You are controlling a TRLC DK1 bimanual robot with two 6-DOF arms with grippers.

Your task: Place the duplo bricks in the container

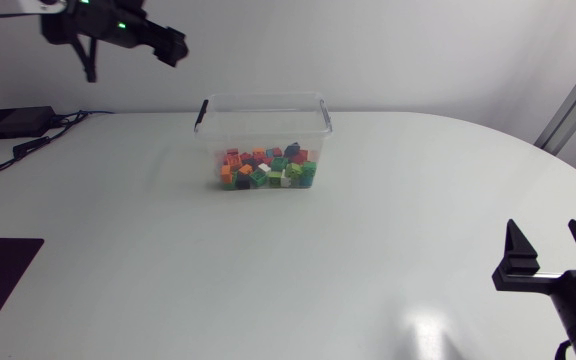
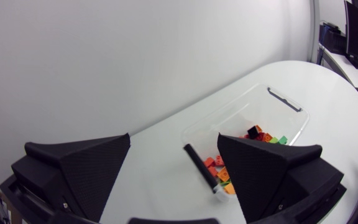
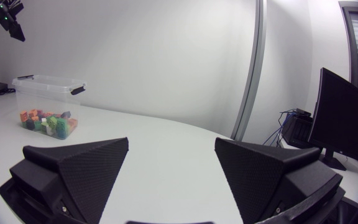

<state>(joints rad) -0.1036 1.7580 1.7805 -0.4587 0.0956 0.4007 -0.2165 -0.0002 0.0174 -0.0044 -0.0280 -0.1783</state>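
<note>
On the worktop, bricks lie in the clear container. They are likely light, hard and slick, best pinched across flat sides. Left hand and right hand hang spread, empty.

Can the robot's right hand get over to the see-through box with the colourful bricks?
Probably yes. The right hand is open and holds nothing, and nothing stands on the white table between it and the clear plastic container of colourful duplo bricks. It looks like a long stretch, though.
</note>
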